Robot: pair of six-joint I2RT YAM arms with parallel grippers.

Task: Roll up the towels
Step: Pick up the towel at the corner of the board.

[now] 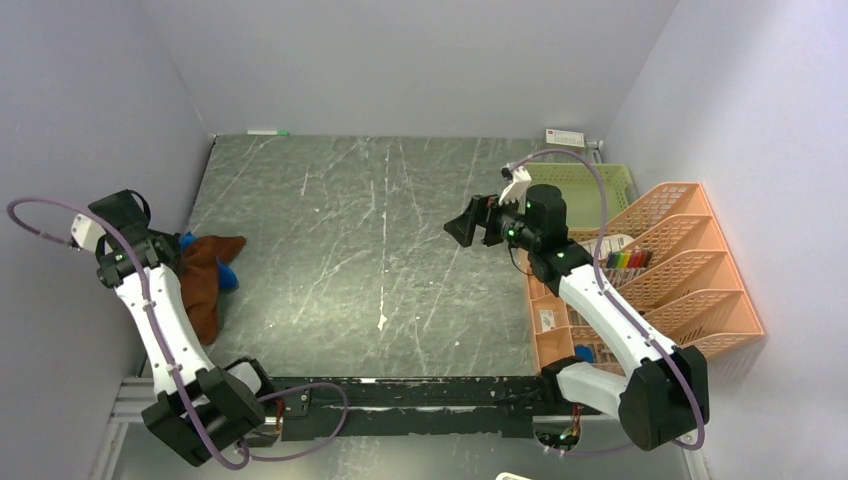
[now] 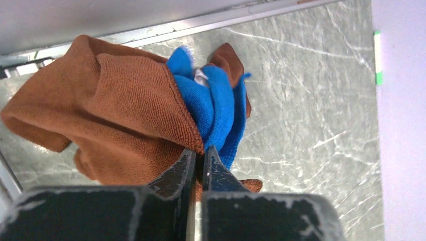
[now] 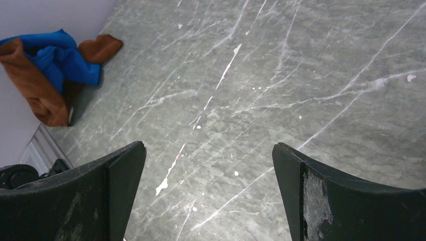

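At the far-left edge of the surface (image 1: 380, 250), close to the left wall, the towels (image 1: 205, 275) are found bunched together in one crumpled bundle. The rust-brown towel (image 2: 115, 110) makes up the bulk and is wrapped loosely around the blue towel (image 2: 216, 108), of which only folds are seen poking out on the side facing the middle of the surface. Neither is rolled.

The left claw (image 2: 200, 150) is closed on the bundle. Its jaws are pressed almost together, with cloth pinched just where the brown hem meets a blue fold. Which layer is actually clamped cannot be told. A brown corner is seen past the fingers on the far side. From the overhead view the brown cloth hangs down along the left arm towards the near edge. Whether its lower end rests on the surface cannot be told.

The right claw (image 3: 208, 147) is held above the right half of the surface with its jaws spread wide and nothing between them, well apart from the towels. From its wrist view the bundle is seen far off by the wall.

Beside the right arm, a green basket (image 1: 590, 185) and an orange rack (image 1: 690, 270) are noted at the right edge.
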